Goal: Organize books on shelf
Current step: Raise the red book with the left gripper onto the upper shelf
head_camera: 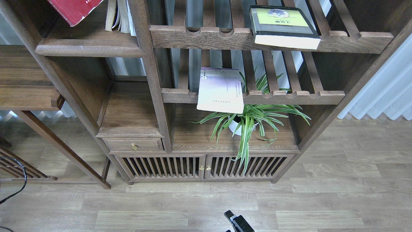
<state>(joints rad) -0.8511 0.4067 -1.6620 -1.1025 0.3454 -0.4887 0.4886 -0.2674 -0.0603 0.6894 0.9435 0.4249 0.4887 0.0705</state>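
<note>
Red paperback (74, 10) tilts over the solid dark-brown shelf (88, 48) at top left, beside upright books (119, 16). A lavender-white paperback (220, 90) and a yellow-green book (283, 25) lie on slatted racks. One end effector (237, 222) peeks in at the bottom edge, far below them; its finger state cannot be told. Cover writing is too small to read.
</note>
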